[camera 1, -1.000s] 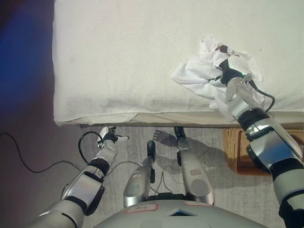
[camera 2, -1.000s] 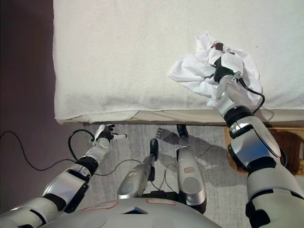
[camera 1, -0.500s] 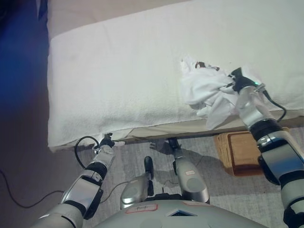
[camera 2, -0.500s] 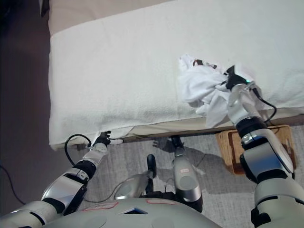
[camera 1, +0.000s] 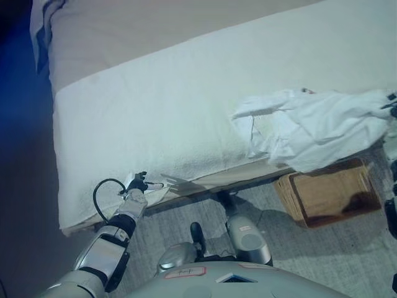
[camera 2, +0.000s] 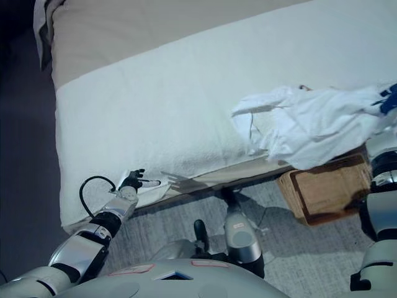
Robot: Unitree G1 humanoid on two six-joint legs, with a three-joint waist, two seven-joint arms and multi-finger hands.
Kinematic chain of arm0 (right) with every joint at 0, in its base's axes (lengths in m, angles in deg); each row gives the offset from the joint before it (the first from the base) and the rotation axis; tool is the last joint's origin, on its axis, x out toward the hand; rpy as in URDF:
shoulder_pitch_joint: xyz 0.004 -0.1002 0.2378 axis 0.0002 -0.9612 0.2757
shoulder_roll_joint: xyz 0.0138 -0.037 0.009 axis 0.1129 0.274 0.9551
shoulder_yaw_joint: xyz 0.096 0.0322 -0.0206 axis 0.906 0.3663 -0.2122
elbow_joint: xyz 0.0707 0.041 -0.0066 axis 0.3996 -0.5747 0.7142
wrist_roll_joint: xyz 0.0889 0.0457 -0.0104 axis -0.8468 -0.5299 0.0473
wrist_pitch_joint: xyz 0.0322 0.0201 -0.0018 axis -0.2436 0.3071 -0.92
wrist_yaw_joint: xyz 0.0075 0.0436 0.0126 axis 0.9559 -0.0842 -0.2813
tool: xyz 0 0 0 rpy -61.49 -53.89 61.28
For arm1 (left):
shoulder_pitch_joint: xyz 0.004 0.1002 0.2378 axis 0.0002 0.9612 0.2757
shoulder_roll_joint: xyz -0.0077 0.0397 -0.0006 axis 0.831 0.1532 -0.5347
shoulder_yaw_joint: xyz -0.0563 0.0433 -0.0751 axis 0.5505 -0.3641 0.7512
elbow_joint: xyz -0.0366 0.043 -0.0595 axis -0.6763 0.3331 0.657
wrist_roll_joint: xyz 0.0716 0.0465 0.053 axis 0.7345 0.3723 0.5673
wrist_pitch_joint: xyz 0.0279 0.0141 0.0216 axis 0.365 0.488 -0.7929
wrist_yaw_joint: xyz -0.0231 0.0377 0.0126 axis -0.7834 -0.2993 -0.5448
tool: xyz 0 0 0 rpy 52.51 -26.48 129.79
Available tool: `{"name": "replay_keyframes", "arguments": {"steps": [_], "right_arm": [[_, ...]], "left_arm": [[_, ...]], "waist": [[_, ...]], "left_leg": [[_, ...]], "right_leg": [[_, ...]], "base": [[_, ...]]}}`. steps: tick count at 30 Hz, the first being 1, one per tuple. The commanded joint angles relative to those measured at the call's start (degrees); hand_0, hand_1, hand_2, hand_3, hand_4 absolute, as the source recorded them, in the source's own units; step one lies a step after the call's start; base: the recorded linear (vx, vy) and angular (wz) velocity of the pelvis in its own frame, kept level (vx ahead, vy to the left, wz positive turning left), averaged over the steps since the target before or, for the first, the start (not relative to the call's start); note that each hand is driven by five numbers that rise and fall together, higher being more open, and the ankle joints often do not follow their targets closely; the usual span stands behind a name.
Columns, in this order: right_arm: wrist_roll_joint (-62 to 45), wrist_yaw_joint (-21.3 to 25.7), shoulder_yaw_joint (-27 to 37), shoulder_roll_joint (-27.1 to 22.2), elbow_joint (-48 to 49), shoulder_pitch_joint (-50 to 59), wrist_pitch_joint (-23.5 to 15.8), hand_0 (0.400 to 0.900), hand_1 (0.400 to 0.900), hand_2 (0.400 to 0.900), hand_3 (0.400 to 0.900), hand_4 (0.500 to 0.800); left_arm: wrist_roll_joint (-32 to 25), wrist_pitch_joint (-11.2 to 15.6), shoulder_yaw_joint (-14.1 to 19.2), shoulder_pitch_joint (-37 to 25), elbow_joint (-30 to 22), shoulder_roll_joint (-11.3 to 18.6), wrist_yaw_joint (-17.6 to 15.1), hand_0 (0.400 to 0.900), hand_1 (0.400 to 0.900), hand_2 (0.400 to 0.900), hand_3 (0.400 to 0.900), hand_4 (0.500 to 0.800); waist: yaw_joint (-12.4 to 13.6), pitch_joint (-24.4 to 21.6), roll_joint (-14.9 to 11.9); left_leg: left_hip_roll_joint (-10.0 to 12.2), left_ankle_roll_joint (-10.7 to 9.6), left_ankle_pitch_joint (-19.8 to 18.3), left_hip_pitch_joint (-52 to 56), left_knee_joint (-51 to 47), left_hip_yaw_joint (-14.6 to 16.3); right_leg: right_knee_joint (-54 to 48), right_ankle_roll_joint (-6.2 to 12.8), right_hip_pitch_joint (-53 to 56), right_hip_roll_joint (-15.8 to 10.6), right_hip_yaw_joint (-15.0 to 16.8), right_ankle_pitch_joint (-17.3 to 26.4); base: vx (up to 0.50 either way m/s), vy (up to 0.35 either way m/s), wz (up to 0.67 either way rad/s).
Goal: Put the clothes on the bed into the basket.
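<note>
A white garment (camera 1: 310, 127) hangs stretched from the bed's near right part out past its front edge, over a brown basket (camera 1: 329, 194) on the floor. My right hand (camera 2: 388, 99) shows only as dark fingers at the right edge, shut on the garment's far end and holding it up. My left hand (camera 1: 139, 185) is low by the bed's front left edge, fingers relaxed and empty. The basket also shows in the right eye view (camera 2: 325, 186), partly hidden under the hanging cloth.
The bed (camera 1: 155, 118) has a white textured cover, with a beige sheet (camera 1: 142, 31) beyond it. A grey carpet (camera 1: 310, 261) lies in front of the bed. The floor to the left is dark.
The view has shifted. My right hand has pulled the garment to the right and lifted it, so it is spread out and hangs past the bed edge over the basket. The left hand stays low.
</note>
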Motion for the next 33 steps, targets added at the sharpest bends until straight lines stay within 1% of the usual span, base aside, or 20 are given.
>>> {"name": "replay_keyframes", "arguments": {"steps": [1, 2, 5, 10, 14, 16, 17, 20, 24, 28, 29, 30, 31, 33], "right_arm": [[3.5, 2.9, -0.4, -8.3, -4.0, 5.3, 0.6, 0.400, 0.400, 0.400, 0.400, 0.500], [3.7, 2.9, -0.2, -10.0, -4.8, 5.6, 0.9, 0.400, 0.400, 0.400, 0.400, 0.500], [4.4, 2.7, 0.4, -12.7, -5.7, 4.9, 0.9, 0.400, 0.400, 0.400, 0.400, 0.500], [4.9, 2.3, 1.5, -15.8, -6.9, 4.0, 0.9, 0.400, 0.400, 0.400, 0.400, 0.500], [5.2, 2.3, 1.9, -16.7, -7.9, 3.7, 1.1, 0.400, 0.400, 0.400, 0.400, 0.500], [5.8, 1.5, 1.1, -18.3, -10.0, 5.1, 1.8, 0.400, 0.400, 0.400, 0.400, 0.500], [5.8, 1.5, 0.8, -18.3, -10.1, 5.4, 1.7, 0.400, 0.400, 0.400, 0.400, 0.500], [6.5, 0.5, -1.6, -20.6, -14.5, 9.3, 2.3, 0.400, 0.400, 0.400, 0.400, 0.500], [6.7, 0.1, -3.3, -21.8, -15.0, 11.9, 2.5, 0.400, 0.400, 0.400, 0.400, 0.500], [6.3, -1.3, -4.2, -22.5, -15.1, 12.6, 2.3, 0.400, 0.400, 0.400, 0.400, 0.500], [6.3, -1.5, -4.8, -22.5, -15.5, 13.1, 2.2, 0.733, 0.733, 0.733, 0.733, 0.700], [6.2, -1.9, -4.9, -22.0, -16.5, 12.7, 2.1, 0.900, 0.900, 0.900, 0.900, 0.800], [6.2, -3.5, -5.1, -21.6, -17.5, 12.7, 2.1, 0.900, 0.900, 0.900, 0.900, 0.800], [6.4, -4.6, -7.1, -21.5, -18.3, 15.2, 2.3, 0.900, 0.900, 0.900, 0.900, 0.800]], "left_arm": [[3.5, 0.6, -2.4, 1.3, -0.5, 3.7, -0.4, 0.900, 0.900, 0.900, 0.900, 0.800], [3.7, 0.6, -2.5, 1.3, -0.7, 3.9, -0.3, 0.900, 0.900, 0.900, 0.900, 0.800], [4.0, 0.8, -2.3, 1.8, -1.4, 4.1, -0.1, 0.900, 0.900, 0.900, 0.900, 0.800], [4.7, 1.0, -2.4, 2.5, -3.0, 4.4, 0.7, 0.900, 0.900, 0.900, 0.900, 0.800], [4.6, 1.1, -2.3, 2.5, -3.5, 4.5, 0.8, 0.900, 0.900, 0.900, 0.900, 0.800], [4.5, 1.2, -2.4, 2.5, -4.3, 4.8, 0.9, 0.900, 0.900, 0.900, 0.900, 0.800], [4.5, 1.2, -2.3, 2.6, -4.3, 4.8, 0.9, 0.900, 0.900, 0.900, 0.900, 0.800], [4.3, 1.4, -2.5, 2.7, -5.3, 5.3, 1.1, 0.900, 0.900, 0.900, 0.900, 0.800], [4.2, 1.4, -2.1, 3.3, -5.9, 5.3, 1.2, 0.900, 0.900, 0.900, 0.900, 0.800], [4.3, 1.4, -2.2, 3.5, -5.8, 5.2, 1.6, 0.900, 0.900, 0.900, 0.900, 0.800], [4.4, 1.4, -2.3, 3.3, -5.8, 5.2, 1.7, 0.900, 0.900, 0.900, 0.900, 0.800], [4.4, 1.4, -2.3, 3.3, -5.8, 5.0, 1.9, 0.900, 0.900, 0.900, 0.900, 0.800], [4.4, 1.2, -2.5, 3.0, -5.9, 5.2, 2.2, 0.900, 0.900, 0.900, 0.900, 0.800], [4.4, 1.1, -2.9, 2.5, -5.9, 5.5, 2.4, 0.900, 0.900, 0.900, 0.900, 0.800]], "waist": [[-0.5, -6.9, 0.6], [-0.7, -7.0, 0.7], [-1.0, -6.8, 1.4], [-1.6, -6.8, 2.3], [-1.7, -6.7, 2.7], [-1.7, -6.6, 3.2], [-1.8, -6.6, 3.2], [-1.7, -6.6, 3.8], [-1.7, -6.2, 4.6], [-1.7, -6.1, 5.0], [-1.7, -6.0, 5.1], [-1.7, -5.8, 5.2], [-1.5, -5.8, 5.1], [-1.4, -5.9, 5.1]], "left_leg": [[-2.5, 1.3, -5.3, 5.4, 0.3, 0.0], [-2.6, 1.4, -5.4, 5.6, 0.3, 0.0], [-2.8, 1.6, -5.5, 6.0, 0.3, 0.2], [-3.3, 1.8, -5.6, 6.3, 0.3, 0.9], [-3.5, 2.0, -5.7, 6.4, 0.3, 1.0], [-3.8, 2.1, -5.7, 6.4, 0.3, 1.1], [-3.8, 2.1, -5.7, 6.4, 0.3, 1.1], [-4.2, 2.1, -5.8, 6.3, 0.3, 1.2], [-4.3, 2.1, -5.7, 6.1, 0.3, 1.0], [-4.4, 2.0, -5.6, 5.8, 0.3, 0.9], [-4.4, 2.0, -5.6, 5.7, 0.3, 0.9], [-4.4, 2.0, -5.5, 5.7, 0.3, 0.9], [-4.4, 2.0, -5.4, 5.6, 0.3, 0.8], [-4.5, 2.0, -5.4, 5.5, 0.3, 0.8]], "right_leg": [[3.0, 3.26, -7.0, 3.6, 1.2, 3.5], [3.0, 3.30, -6.9, 3.6, 1.2, 3.5], [3.0, 3.47, -6.6, 3.7, 1.4, 3.7], [2.8, 3.88, -6.3, 3.6, 1.7, 4.0], [2.8, 4.01, -6.2, 3.6, 1.9, 4.2], [2.7, 4.09, -6.2, 3.5, 2.0, 4.3], [2.7, 4.10, -6.2, 3.5, 2.0, 4.3], [2.4, 4.10, -6.3, 3.2, 2.0, 4.6], [2.2, 4.00, -6.4, 3.0, 1.8, 4.7], [1.9, 3.84, -6.3, 2.6, 1.4, 4.7], [1.8, 3.78, -6.4, 2.6, 1.3, 4.7], [1.9, 3.73, -6.4, 2.5, 1.2, 4.7], [1.9, 3.70, -6.5, 2.4, 1.1, 4.7], [1.8, 3.60, -6.6, 2.4, 1.1, 4.7]], "base": [[0.00, 0.000, -0.05], [0.01, 0.001, -0.04], [0.00, 0.004, -0.08], [-0.01, 0.009, -0.09], [0.00, 0.004, -0.06], [0.00, 0.018, -0.03], [0.00, 0.000, 0.00], [0.00, 0.000, 0.00], [0.00, 0.000, 0.00], [0.01, -0.006, 0.03], [0.00, 0.000, 0.00], [0.00, 0.000, 0.00], [0.00, 0.000, 0.00], [0.00, 0.000, 0.00]]}}
